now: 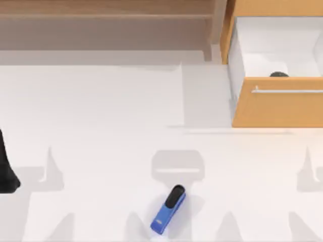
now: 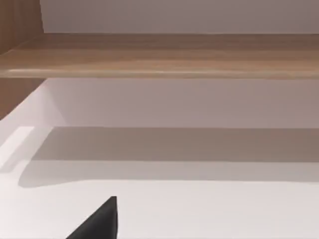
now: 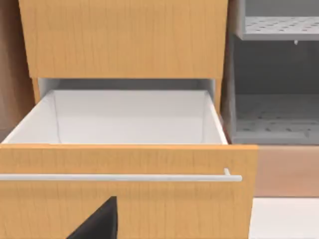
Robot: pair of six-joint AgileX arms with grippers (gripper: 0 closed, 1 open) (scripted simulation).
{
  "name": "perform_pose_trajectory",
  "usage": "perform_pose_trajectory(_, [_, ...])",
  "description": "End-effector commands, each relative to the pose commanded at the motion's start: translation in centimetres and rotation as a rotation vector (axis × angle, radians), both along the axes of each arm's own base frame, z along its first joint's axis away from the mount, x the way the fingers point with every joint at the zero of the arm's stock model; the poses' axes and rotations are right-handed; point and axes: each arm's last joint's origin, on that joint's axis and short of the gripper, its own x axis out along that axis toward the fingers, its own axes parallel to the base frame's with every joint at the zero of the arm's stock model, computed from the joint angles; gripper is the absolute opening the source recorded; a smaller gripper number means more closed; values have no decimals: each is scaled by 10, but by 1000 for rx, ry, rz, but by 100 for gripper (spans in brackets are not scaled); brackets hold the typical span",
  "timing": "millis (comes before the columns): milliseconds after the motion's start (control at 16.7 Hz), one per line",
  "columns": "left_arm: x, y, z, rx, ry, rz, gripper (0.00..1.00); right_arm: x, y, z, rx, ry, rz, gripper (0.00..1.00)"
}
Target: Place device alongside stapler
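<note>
The stapler (image 1: 169, 209), blue with a black top arm, lies slanted on the white table near the front edge at the middle. Only the dark rounded top of the device (image 1: 279, 74) peeks over the front panel of the open wooden drawer (image 1: 282, 108) at the back right. My left gripper (image 1: 6, 169) is a dark shape at the table's far left edge, far from both; a black part of it (image 2: 99, 223) shows in the left wrist view. A black part of my right gripper (image 3: 99, 221) hangs before the drawer front (image 3: 124, 194), below its metal handle (image 3: 119, 177).
A long wooden shelf (image 1: 106, 20) runs along the back of the table. The drawer's white inside (image 3: 124, 117) is open toward me. To the drawer's side stands a grey cabinet with perforated shelves (image 3: 276, 119). White table surface (image 1: 101, 111) spreads between the stapler and the shelf.
</note>
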Motion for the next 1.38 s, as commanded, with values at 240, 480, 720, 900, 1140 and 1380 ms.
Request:
perform_pose_trajectory(240, [0, 0, 0, 0, 0, 0, 100, 0, 0, 5, 1, 18, 2, 100])
perform_pose_trajectory(480, [0, 0, 0, 0, 0, 0, 100, 5, 2, 33, 3, 125, 16, 100])
perform_pose_trajectory(720, [0, 0, 0, 0, 0, 0, 100, 27, 7, 78, 1, 306, 38, 100])
perform_pose_trajectory(900, [0, 0, 0, 0, 0, 0, 100, 62, 13, 113, -5, 472, 55, 100])
perform_pose_trajectory(1140, [0, 0, 0, 0, 0, 0, 100, 134, 26, 143, -19, 716, 72, 100])
perform_pose_trajectory(1380, [0, 0, 0, 0, 0, 0, 100, 219, 43, 139, -37, 959, 82, 100])
